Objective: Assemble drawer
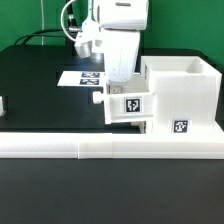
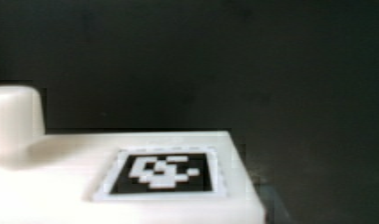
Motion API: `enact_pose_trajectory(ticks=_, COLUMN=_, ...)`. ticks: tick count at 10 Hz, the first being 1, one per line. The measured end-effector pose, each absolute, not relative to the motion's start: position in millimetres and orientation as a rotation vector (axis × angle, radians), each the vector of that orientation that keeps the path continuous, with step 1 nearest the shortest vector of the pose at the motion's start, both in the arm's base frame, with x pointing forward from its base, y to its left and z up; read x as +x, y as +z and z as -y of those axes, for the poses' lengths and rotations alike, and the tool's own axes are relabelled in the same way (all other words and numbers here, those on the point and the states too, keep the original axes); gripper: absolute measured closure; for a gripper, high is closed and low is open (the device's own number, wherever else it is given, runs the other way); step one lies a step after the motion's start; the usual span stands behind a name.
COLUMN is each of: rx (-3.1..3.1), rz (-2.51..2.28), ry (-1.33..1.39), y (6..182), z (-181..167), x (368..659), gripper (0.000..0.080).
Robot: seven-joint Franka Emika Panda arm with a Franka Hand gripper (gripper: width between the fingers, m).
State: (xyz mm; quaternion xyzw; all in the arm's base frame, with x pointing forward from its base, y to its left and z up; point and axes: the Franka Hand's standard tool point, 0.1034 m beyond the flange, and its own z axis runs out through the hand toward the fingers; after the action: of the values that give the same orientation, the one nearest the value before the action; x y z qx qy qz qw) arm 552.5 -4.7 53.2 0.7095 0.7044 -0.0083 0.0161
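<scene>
The large white boxy housing stands at the exterior view's right, with a tag low on its near face. A small white tray with a tag on its near side sticks out of the housing's left side, partly inside, with its knob pointing left. My gripper comes straight down onto the tray's top edge, and its fingertips are hidden. The wrist view shows a white tagged surface very close and a rounded white knob-like piece, but no fingers.
The long low white border rail runs along the front, just below the housing. The marker board lies flat on the black table behind the gripper. A white piece is cut off at the left edge.
</scene>
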Motion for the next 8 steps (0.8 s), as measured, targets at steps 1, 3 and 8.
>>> enact_pose_trajectory(ticks=1, rx=2.207, rz=-2.191, ry=-0.026, y=53.1, z=4.7, x=552.5, gripper=0.0757)
enact_pose_trajectory(ticks=3, rx=2.221, rz=-2.195, ry=-0.074, y=62.8, z=8.2, x=555.5, gripper=0.0518)
enact_pose_trajectory(ticks=8, rx=2.223, rz=-2.2, ry=-0.154, y=101.3, z=23.1, x=561.7, gripper=0.0159)
